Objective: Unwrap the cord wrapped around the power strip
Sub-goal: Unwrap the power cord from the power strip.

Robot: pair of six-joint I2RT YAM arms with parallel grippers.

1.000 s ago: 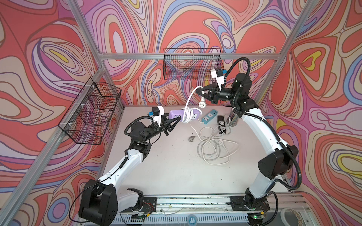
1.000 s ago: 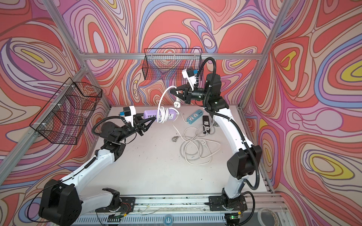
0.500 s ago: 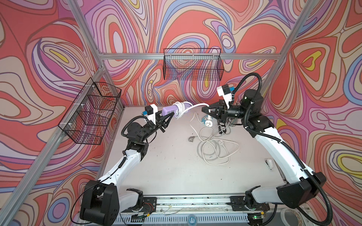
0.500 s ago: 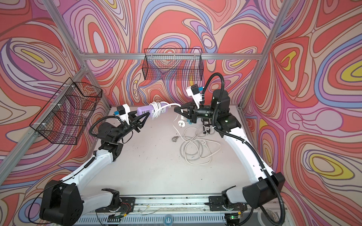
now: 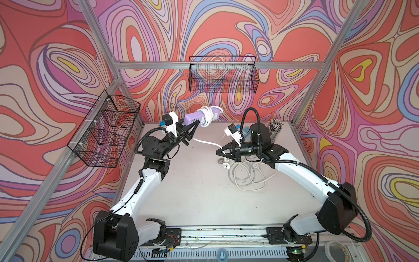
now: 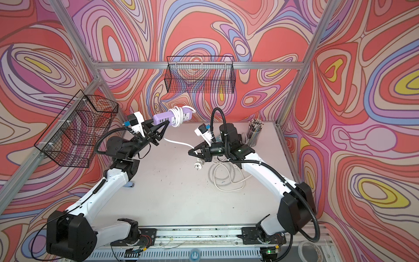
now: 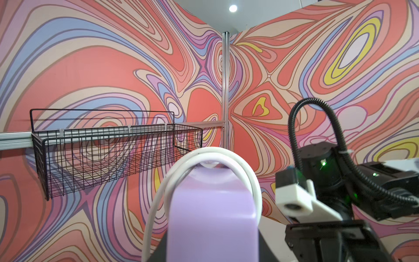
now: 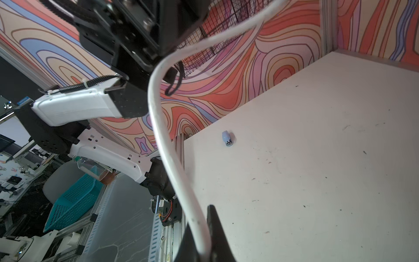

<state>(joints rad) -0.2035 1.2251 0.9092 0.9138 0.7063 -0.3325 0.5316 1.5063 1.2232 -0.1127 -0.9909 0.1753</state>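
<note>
Clamped on one end of the purple power strip (image 5: 191, 117), the left pincer (image 5: 194, 124) holds it aloft so loops can clear. The right pincer (image 5: 219, 152), shut on the white cord (image 5: 205, 142), holds it away, likely to peel the coils wound just past the left pincer's tips.

In the left wrist view the power strip (image 7: 210, 217) runs out of the frame at its near end. The grip of the left claw (image 5: 194, 124) shows there only as two dark wedges, and loops of the cord (image 7: 215, 152) cover the strip's far end. In the right wrist view the right claw (image 8: 199, 247) is cut by the frame edge just where the cord passes between its fingers, and the cord's other end leaves the frame blurred. In both top views the right arm (image 5: 294, 167) covers part of the loose grey cable (image 5: 243, 179) and most of a blue item (image 5: 247, 131) behind it. A blue-grey object (image 8: 227, 138) on the tabletop (image 8: 317, 158) is too small to identify.
</note>
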